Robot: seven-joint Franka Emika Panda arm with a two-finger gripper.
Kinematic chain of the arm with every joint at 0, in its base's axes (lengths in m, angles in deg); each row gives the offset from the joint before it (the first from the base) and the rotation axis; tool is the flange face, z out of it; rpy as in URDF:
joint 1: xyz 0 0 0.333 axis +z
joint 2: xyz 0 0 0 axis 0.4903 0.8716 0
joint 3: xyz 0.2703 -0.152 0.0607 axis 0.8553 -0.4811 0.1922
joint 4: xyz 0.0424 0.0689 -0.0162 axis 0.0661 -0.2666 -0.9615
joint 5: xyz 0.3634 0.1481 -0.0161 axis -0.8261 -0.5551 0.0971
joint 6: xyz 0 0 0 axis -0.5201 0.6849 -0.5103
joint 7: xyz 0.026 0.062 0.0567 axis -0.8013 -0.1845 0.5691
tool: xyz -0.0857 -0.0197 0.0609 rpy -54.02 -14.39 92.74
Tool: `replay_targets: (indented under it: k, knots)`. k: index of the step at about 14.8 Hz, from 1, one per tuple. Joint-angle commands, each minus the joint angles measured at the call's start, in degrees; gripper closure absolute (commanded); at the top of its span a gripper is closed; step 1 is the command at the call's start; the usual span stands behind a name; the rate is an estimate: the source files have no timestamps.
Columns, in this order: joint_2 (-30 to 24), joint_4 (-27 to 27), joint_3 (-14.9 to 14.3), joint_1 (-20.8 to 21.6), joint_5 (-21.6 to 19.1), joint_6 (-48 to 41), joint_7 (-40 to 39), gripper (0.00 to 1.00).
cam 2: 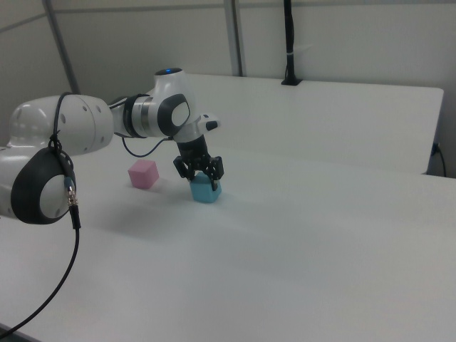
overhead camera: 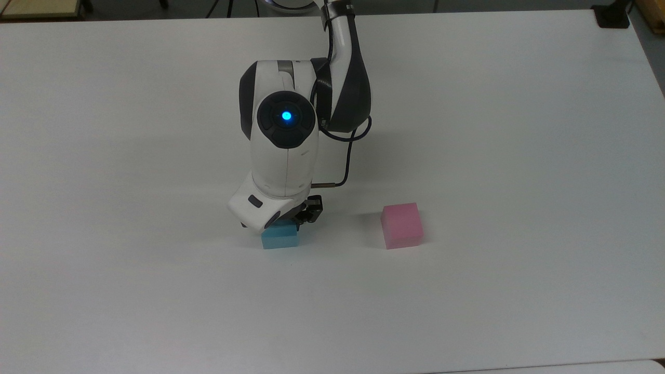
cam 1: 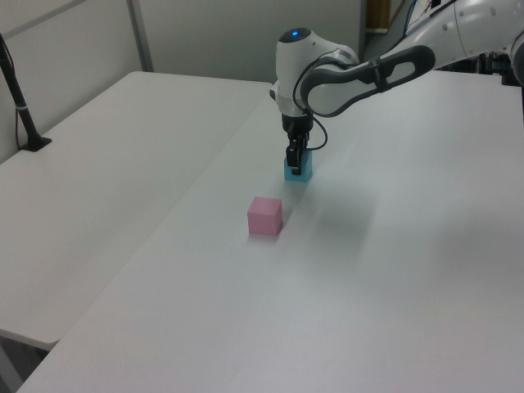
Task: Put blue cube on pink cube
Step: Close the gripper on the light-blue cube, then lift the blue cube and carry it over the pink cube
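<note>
I see my gripper [cam 2: 200, 171] closed and lowered around the blue cube [overhead camera: 280, 237], which sits mid-table [overhead camera: 467, 130], nearer the top view's bottom edge. The pink cube [overhead camera: 401, 225] rests apart, toward the top view's right.

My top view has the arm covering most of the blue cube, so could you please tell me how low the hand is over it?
Observer: In the left view the hand is right down at the blue cube, overlapping its upper part.
Operator: Thank you. Is the cube lifted at all?
Observer: No. The right view shows its base flat on the table.
Operator: And is the pink cube touching it?
Observer: No. The left view shows the pink cube standing apart, with bare table between them.
</note>
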Motion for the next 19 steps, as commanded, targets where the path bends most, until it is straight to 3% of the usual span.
replay_targets:
  k: [1, 10, 14, 16, 19]
  knots:
    - [-1.2, -0.1, -1.3, 1.0, 0.7, 0.1, -1.2, 0.46]
    - [-11.4, 0.0, -2.2, 0.9, -4.5, -6.8, -0.9, 0.41]
    - [-12.4, 0.0, -2.8, 2.7, -4.5, -6.9, 0.6, 0.36]
    - [-12.3, -0.1, -7.7, 8.3, -6.1, -6.5, 2.3, 0.36]
    - [-11.8, -0.1, -11.9, 14.5, -9.7, -6.3, 2.9, 0.36]
